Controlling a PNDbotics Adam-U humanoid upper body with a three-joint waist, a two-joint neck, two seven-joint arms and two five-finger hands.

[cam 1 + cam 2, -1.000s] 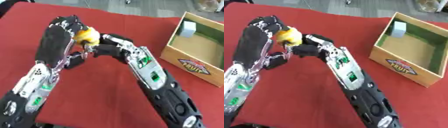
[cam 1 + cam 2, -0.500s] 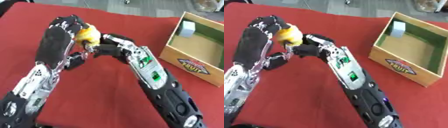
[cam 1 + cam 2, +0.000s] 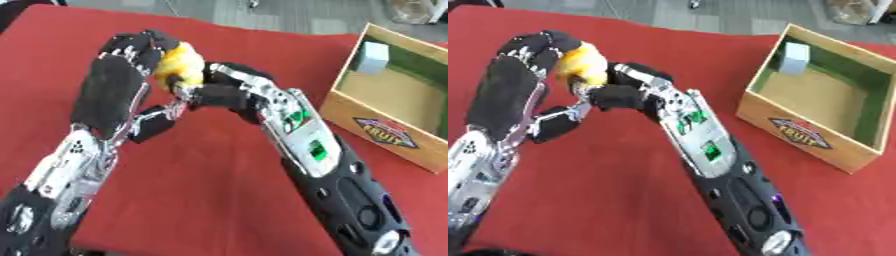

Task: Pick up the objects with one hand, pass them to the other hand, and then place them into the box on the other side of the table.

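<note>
Left eye view shows a rounded yellow object (image 3: 179,64), uneven and a little orange toward one side, held up above the red table (image 3: 201,190) between the two hands. On the left, the left hand (image 3: 118,87) rises from the lower left corner with its black back toward the camera, its fingers curled over the top and far side of the yellow object and its thumb bent low beneath. Just to the right, the right hand (image 3: 223,92) reaches in from the lower right, wrist bent sharply, its dark fingers drawn together against the object's lower right side. Whether those fingers truly pinch it or only press against it I cannot tell, since they sit in shadow behind the left thumb. Only an edge of the object is hidden by the left fingers. Farther right, well apart from both hands, a wooden box (image 3: 820,145) stands on the table with a green lining and a pale block (image 3: 795,58) in its far corner; its right side is cut off by the frame in the left eye view.
</note>
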